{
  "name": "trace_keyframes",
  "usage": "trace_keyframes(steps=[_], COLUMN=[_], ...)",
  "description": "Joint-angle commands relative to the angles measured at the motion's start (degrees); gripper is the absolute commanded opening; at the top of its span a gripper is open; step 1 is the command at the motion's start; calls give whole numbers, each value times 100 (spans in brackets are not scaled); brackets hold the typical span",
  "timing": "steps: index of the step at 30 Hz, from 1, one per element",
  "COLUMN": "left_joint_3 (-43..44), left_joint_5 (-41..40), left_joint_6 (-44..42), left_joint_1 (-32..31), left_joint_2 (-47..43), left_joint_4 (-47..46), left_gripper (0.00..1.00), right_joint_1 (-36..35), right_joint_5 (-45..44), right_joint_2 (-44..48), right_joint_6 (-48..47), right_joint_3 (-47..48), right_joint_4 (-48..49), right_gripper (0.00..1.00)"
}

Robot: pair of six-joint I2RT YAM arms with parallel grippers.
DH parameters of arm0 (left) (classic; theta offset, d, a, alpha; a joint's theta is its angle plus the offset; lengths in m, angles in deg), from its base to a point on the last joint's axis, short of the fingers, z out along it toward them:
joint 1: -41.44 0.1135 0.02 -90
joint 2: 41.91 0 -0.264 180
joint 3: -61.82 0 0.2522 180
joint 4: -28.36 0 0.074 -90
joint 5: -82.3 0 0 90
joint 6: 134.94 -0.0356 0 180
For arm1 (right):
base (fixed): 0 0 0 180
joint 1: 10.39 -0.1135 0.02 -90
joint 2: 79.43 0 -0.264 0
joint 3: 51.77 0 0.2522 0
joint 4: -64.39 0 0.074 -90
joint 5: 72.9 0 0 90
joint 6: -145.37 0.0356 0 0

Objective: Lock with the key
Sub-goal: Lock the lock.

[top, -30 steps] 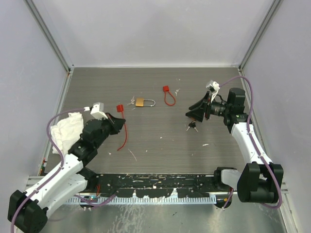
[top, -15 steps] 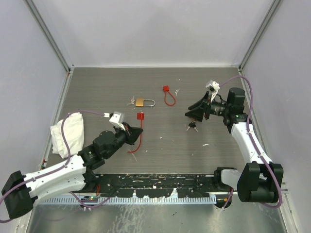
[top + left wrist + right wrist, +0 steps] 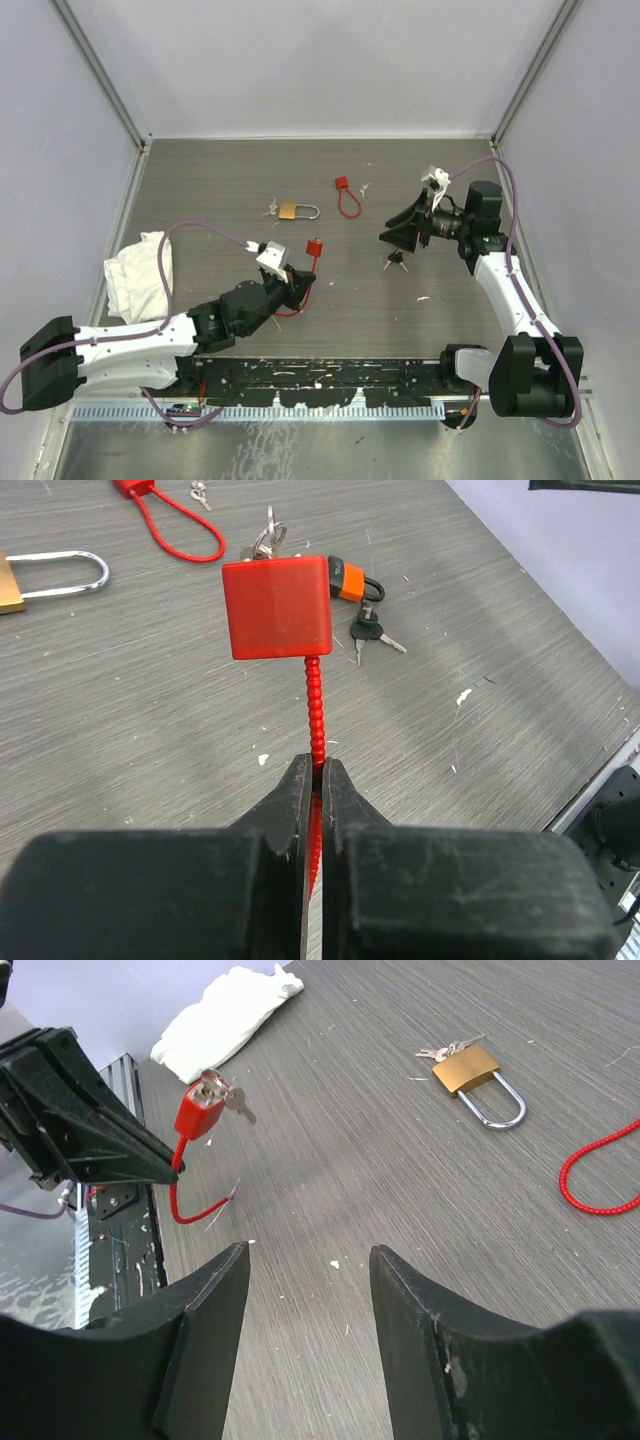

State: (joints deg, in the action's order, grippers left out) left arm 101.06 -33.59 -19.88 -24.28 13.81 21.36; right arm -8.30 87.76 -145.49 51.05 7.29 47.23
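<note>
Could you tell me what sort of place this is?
Probably a robotics lab cell: plain walls enclose a grey table with a left arm, a right arm and a brass padlock.

Bright, even, diffuse light from above fills the pale-walled enclosure. Shadows on the grey tabletop (image 3: 400, 190) are faint, short and soft-edged. The overhead view is sharp throughout. In the wrist views, the left arm's fingers (image 3: 293, 800) and the right arm's fingers (image 3: 212, 1300) look slightly soft, close to the lens. There the tabletop shows pale bands of sheen.
</note>
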Motion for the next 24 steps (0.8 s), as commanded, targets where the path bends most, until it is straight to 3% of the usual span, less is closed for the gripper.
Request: trace_keyframes(steps=[1, 15, 23, 24], left_joint_3=[389, 923, 1571, 1672], left_joint_5=[-607, -1302, -1927, -2025], left_joint_6=[-358, -470, -853, -918], left_joint_1=[-292, -636, -932, -970], left_joint_2=[275, 1886, 2769, 2857], left_joint_4=[-899, -1806, -1861, -1874], left_gripper=[0, 0, 0, 0], right_joint_1=[-65, -208, -347, -386], right_joint_5=[152, 224, 192, 154], right_joint_2=[21, 80, 64, 60], right_joint_6=[50, 70, 625, 692], right_joint_3=[11, -6, -238, -280], right_joint_4=[291, 348, 1006, 1083], right_gripper=[57, 56, 57, 61])
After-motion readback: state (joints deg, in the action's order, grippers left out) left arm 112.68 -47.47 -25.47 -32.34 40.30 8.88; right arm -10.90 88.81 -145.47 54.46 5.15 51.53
